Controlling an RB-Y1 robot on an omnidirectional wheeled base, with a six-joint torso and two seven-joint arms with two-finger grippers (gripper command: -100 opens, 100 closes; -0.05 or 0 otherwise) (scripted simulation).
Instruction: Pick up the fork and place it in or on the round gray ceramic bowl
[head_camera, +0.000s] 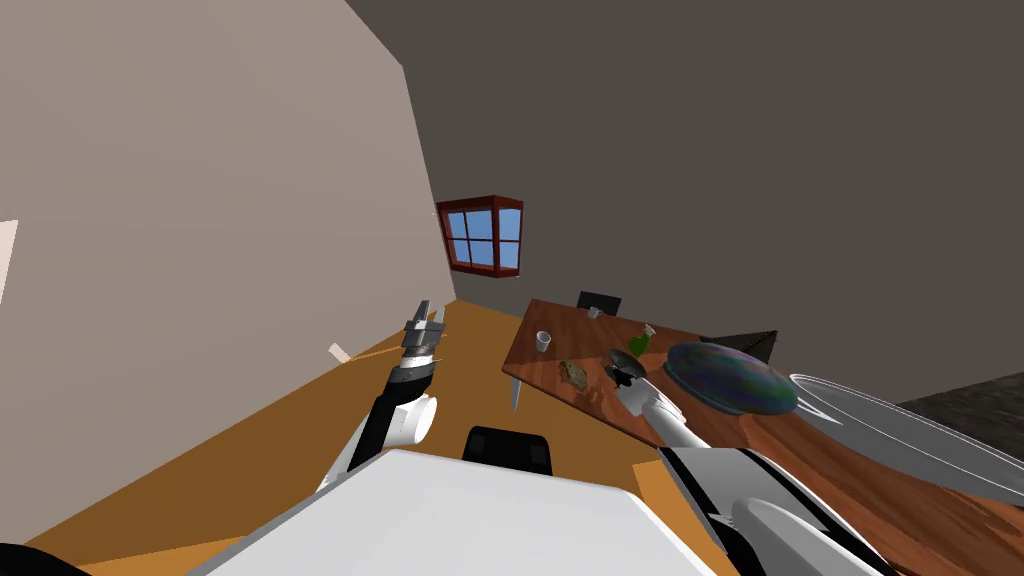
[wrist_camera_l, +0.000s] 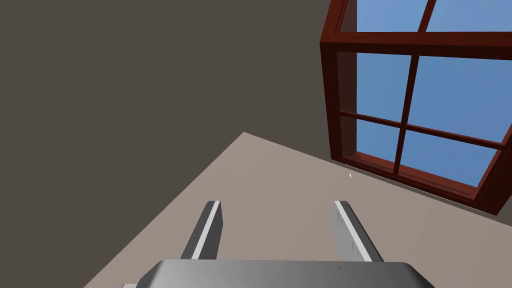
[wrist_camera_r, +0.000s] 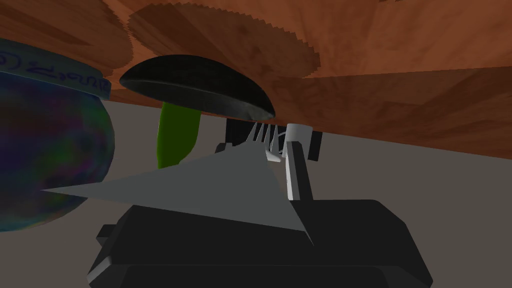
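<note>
Fork (wrist_camera_r: 250, 165) is held in the right gripper (head_camera: 622, 378), which is closed narrow on the flat grey handle. One finger (wrist_camera_r: 296, 160) shows beside the handle; the other is hidden behind it. The tines point to the dark grey, nearly black bowl (wrist_camera_r: 197, 85) and end just beside its rim. I cannot tell if they touch it. The bowl is on the brown wooden table (wrist_camera_r: 400, 75). A green bottle (wrist_camera_r: 177, 135) stands just beside the bowl, and a big multicoloured dish (wrist_camera_r: 50, 160) is near the bowl too. A white cup (head_camera: 543, 340) and a brown lump (head_camera: 573, 372) lie farther from the bowl on the same table. The left gripper (wrist_camera_l: 280, 227) is well apart from the bowl, off the table and over the orange-brown floor (head_camera: 300, 430). Its fingers stand wide apart with nothing between them.
</note>
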